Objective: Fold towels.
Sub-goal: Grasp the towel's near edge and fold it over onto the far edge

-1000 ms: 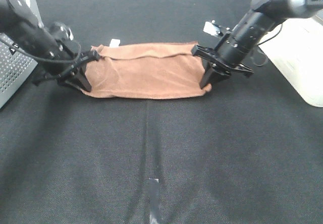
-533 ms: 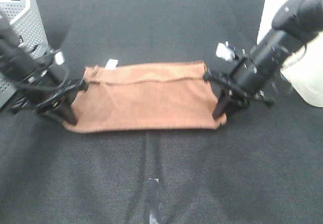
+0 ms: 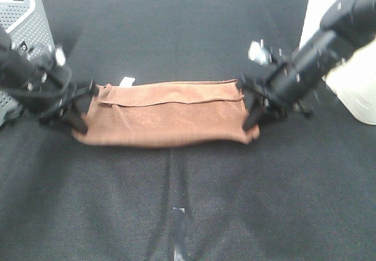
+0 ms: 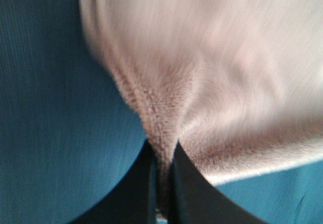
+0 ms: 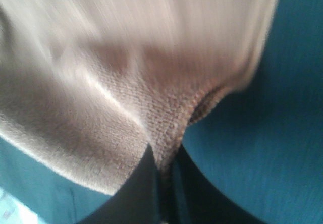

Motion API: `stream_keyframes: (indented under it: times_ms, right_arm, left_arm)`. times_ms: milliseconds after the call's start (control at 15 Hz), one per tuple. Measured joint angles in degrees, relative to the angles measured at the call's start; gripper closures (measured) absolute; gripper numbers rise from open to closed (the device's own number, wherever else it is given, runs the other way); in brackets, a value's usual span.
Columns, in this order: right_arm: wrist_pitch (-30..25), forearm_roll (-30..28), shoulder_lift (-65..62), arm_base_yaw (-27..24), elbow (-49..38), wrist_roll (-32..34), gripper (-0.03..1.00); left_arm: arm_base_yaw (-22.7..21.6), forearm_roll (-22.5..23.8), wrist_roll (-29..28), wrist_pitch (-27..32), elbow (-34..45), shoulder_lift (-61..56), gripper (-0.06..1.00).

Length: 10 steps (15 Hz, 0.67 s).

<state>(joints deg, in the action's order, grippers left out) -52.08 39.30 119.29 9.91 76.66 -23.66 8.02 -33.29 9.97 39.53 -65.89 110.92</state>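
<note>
Towel [image 3: 167, 117] on table [image 3: 176, 32], centre; left jaws at left end, right jaws at right end.

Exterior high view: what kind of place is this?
Probably a robot lab bench: black cloth-covered table, tape marker, grey perforated box, left pincer and right pincer gripping a towel.

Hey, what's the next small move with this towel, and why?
Probably ease both ends down onto the table: the towel is already doubled lengthwise and pulled straight between the left gripper and right gripper, each pinching a short end.
</note>
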Motion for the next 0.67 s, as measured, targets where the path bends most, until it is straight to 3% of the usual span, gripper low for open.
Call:
stream_keyframes:
  times_ms: [200, 467, 667]
  right_arm:
    - [-0.06, -0.63, 3.61, 0.0, 11.12, 0.57, 0.97]
    - [-0.17, -1.6, 11.69, 0.0, 25.1, 2.35, 0.97]
    - [-0.23, -1.72, 15.41, 0.0, 29.34, 3.04, 0.97]
  left_arm:
    - [-0.86, -0.74, -1.43, -5.1, -6.07, 0.34, 0.93]
    - [-2.75, -1.55, -1.6, -5.9, -15.99, 7.91, 0.93]
    - [-2.75, -1.95, -1.38, -5.9, -19.14, 11.92, 0.93]
